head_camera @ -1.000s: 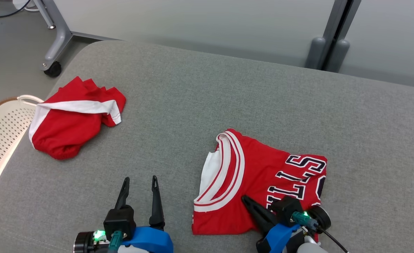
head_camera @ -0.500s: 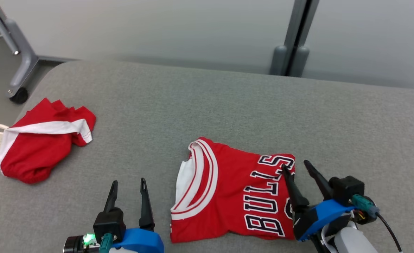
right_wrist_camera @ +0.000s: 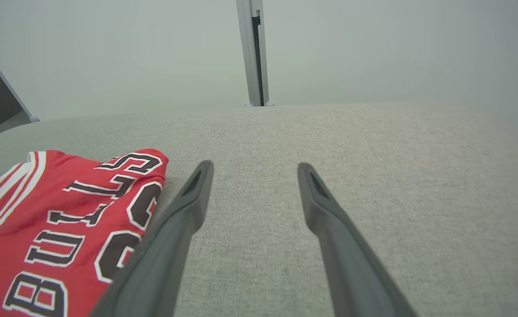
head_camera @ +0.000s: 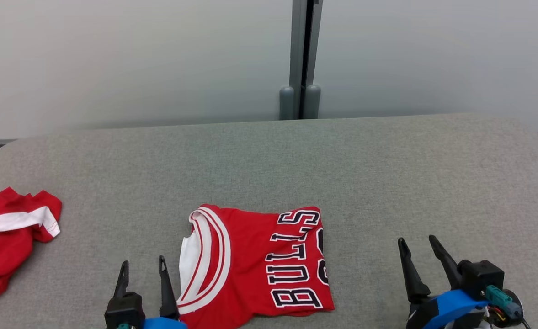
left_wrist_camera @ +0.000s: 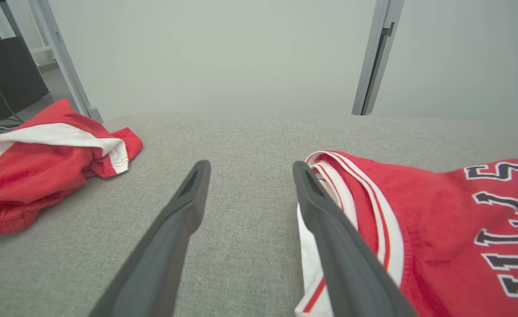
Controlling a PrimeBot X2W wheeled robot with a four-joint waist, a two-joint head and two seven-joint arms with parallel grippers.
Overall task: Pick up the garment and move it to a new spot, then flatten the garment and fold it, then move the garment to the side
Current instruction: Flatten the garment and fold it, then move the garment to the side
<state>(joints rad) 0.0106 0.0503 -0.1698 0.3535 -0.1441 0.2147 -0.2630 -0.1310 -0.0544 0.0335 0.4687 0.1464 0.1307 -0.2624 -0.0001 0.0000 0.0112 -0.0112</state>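
Right pincer (head_camera: 416, 239): released, fingers spread with nothing between them, over bare cushion (head_camera: 342, 173) at 3 o'clock from the shirt (head_camera: 255, 265) and well apart from it
Change on the right: a second ago we had this pincer down on the shirt's near middle; half a second ago it stood open at the shirt's right edge; now it is clear of the cloth
Left pincer (head_camera: 142, 260): released and empty, as it was a second ago, at 8 o'clock from the shirt; one finger sits just beside the white collar band, and we cannot tell whether it brushes it
Shirt: red with dark lettering, folded into a compact block, lying flat near the cushion's front edge, toward 6 o'clock in our head view
Camera: the whole picture has swung, and the grey post (head_camera: 301, 59) now stands at 12 o'clock, so the shirt's slide across the view is our own turning, not the cloth moving
Other red garment (head_camera: 3, 237): crumpled at 9 o'clock, well apart from the shirt
Meaning for the task: we judge the fold done and the shirt let go; whether this is its final spot at the side we cannot tell, so one more carry may remain
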